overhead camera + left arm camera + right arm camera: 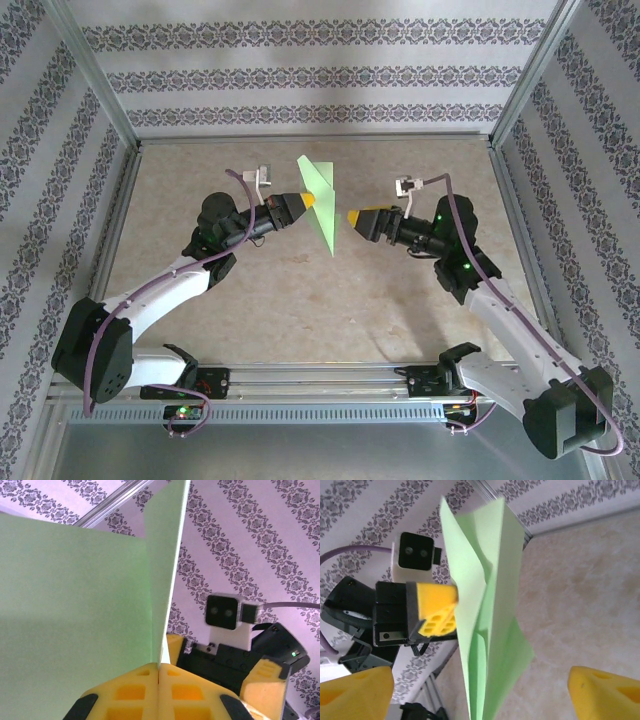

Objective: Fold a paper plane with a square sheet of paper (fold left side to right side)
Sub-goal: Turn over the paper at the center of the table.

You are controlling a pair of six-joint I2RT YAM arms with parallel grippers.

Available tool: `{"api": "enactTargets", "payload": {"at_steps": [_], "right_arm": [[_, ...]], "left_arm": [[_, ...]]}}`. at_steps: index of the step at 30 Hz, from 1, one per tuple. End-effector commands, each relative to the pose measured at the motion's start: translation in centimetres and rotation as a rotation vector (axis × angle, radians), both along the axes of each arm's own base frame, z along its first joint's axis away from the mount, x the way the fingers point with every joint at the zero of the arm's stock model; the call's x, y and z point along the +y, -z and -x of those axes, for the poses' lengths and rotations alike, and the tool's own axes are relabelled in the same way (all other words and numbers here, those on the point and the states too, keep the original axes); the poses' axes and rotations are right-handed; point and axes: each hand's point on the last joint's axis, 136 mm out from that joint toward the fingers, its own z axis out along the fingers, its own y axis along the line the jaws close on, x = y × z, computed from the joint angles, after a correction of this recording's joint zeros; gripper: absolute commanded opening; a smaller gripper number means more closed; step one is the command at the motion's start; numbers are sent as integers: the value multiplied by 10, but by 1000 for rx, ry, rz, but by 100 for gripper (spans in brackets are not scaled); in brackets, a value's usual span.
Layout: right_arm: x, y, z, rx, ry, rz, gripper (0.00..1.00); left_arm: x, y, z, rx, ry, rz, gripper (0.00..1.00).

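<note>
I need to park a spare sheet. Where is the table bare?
Bare table: the wide near patch between left arm, right arm and base rail, and the far strip along the back wall. Crowded: the middle, where the left claw pinches the folded green paper and the open right claw faces it.

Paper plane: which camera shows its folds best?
Right wrist: the paper plane shows its layers and creases, pinched by the left claw. Top view shows a small green sliver; left wrist, flat panels up close.

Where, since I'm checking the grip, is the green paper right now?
In the top view the green paper is over the table's middle, pinched by the left gripper, with the open right gripper just to its right.
</note>
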Motion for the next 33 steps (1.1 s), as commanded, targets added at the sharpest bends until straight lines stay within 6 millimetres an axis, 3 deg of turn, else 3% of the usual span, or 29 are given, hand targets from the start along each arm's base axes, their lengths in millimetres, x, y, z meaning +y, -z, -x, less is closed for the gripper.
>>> {"api": "enactTargets", "payload": {"at_steps": [1,7,10,17,26,28,33], "right_arm": [[11,22,8,86,-46,-4,96],[35,5,13,33,-123,-31,97],[42,-6,7,9,-136,-60,92],[47,-20,-6,-37,-118,-69,71],[45,-19,-11,-48,-85,-44,36],[43,-19,-11,-53,-71,-31,29],[37,-17,-9,-66,-36,18,12]], "left_arm": [[-5,-33,8,-106,27,36,0],[-11,-34,9,-102,48,45,0],[-14,-34,9,-101,61,53,0],[-18,-32,9,-89,80,62,0],[-19,-23,6,-71,75,60,1],[-19,-21,6,-68,73,56,4],[-10,-9,3,-61,24,11,25]]}}
